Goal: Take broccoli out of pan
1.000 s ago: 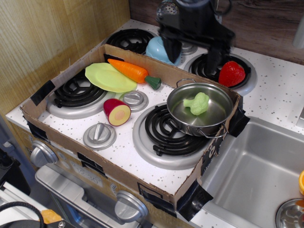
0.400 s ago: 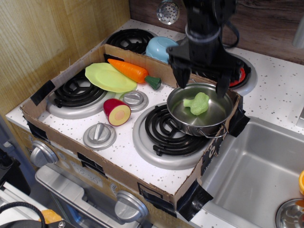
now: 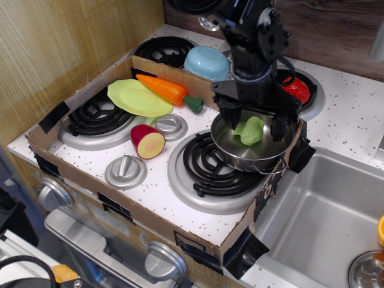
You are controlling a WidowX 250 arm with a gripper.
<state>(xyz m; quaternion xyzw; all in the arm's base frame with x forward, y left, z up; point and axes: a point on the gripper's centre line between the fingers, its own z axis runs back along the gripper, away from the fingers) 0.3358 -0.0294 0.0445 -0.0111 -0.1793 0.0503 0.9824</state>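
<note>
The pale-green broccoli (image 3: pixel 251 130) lies inside the shiny steel pan (image 3: pixel 252 152), which stands on the front right burner of the toy stove. My black gripper (image 3: pixel 252 123) is open and lowered into the pan, with one finger (image 3: pixel 227 117) left of the broccoli and the other finger (image 3: pixel 278 126) right of it. The fingers straddle the floret and are apart from it. The arm hides the back rim of the pan.
A cardboard frame (image 3: pixel 90 174) surrounds the stove. Inside it are a yellow-green plate (image 3: pixel 138 98), a carrot (image 3: pixel 168 90) and a halved red fruit (image 3: pixel 147 141). A light-blue bowl (image 3: pixel 206 61) and a strawberry (image 3: pixel 295 90) lie behind. A sink (image 3: pixel 324 222) is at right.
My gripper has come down into the pan, ending open around the broccoli. The broccoli and pan have not moved.
</note>
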